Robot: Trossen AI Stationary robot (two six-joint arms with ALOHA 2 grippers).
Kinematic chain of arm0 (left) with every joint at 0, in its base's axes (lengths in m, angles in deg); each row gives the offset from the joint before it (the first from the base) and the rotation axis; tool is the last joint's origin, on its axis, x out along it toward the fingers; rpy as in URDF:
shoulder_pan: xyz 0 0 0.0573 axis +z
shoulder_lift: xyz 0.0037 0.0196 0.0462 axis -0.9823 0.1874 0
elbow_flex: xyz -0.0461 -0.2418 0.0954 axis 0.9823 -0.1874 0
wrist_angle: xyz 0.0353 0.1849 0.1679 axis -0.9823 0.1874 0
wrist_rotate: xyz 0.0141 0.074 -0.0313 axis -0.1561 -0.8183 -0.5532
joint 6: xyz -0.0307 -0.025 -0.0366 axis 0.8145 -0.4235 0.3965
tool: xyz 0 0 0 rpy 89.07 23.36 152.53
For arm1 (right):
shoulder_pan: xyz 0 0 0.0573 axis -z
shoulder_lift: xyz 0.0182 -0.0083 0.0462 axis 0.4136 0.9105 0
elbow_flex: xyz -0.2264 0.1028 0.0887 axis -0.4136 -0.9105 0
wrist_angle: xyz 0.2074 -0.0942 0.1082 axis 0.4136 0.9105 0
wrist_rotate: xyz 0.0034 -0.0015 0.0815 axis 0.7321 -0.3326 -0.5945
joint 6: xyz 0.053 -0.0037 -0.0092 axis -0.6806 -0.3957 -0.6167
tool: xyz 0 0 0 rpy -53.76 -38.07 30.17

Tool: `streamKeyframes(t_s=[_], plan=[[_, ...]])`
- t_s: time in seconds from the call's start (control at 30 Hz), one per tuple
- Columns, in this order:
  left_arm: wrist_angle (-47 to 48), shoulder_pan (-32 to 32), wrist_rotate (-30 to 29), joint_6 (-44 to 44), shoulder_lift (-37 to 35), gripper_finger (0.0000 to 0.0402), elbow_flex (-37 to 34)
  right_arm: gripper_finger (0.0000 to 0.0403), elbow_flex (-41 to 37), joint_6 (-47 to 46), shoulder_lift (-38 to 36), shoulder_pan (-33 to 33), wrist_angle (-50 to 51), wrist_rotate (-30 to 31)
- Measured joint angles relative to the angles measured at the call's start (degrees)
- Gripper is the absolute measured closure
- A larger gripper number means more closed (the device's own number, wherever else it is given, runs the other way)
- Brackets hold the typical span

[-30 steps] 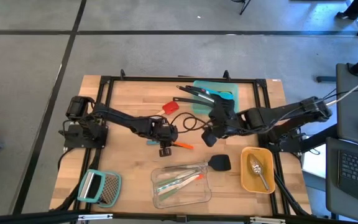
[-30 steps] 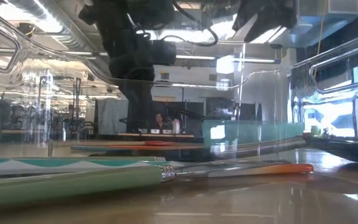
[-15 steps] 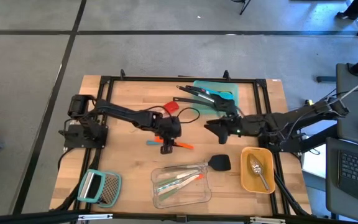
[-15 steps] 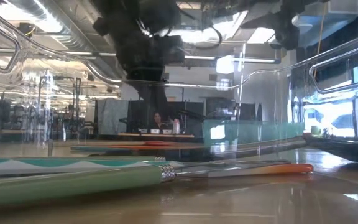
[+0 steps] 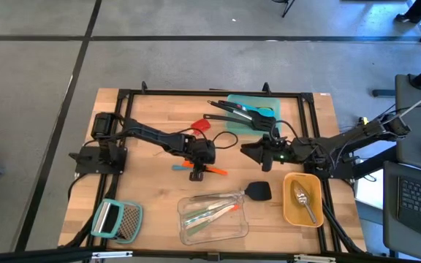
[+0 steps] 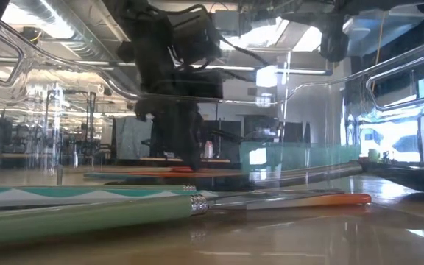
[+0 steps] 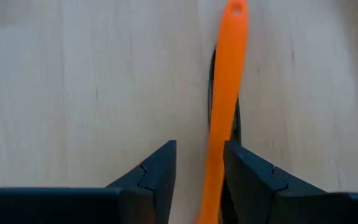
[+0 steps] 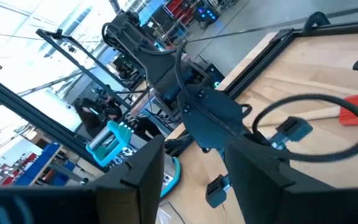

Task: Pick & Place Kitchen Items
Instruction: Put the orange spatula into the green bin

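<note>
Your left claw (image 7: 199, 180) sits low over the wooden surface (image 5: 152, 183), fingers parted around the orange tool (image 7: 224, 106), not clamped. Your right claw (image 5: 248, 151) hangs released above the surface beside the teal container (image 5: 272, 104). No readable writing or labels.
</note>
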Motion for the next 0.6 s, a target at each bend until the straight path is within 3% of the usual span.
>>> streamKeyframes(t_s=[0.2, 0.47, 0.6], plan=[[-0.7, 0.7, 6.3, 1.2, 0.9, 0.0271, 0.0, 0.0231, 0.0, 0.3, 0.0, 0.0, 0.0, 0.0], [-1.8, 0.2, 5.9, 1.0, 4.6, 0.0226, 0.2, 0.0231, 0.0, 0.3, 0.0, 0.0, -0.2, 0.2], [-1.6, 0.2, 5.1, 2.1, 5.3, 0.0225, 0.2, 0.0231, 0.0, 0.3, 0.0, 0.0, -0.5, 0.2]])
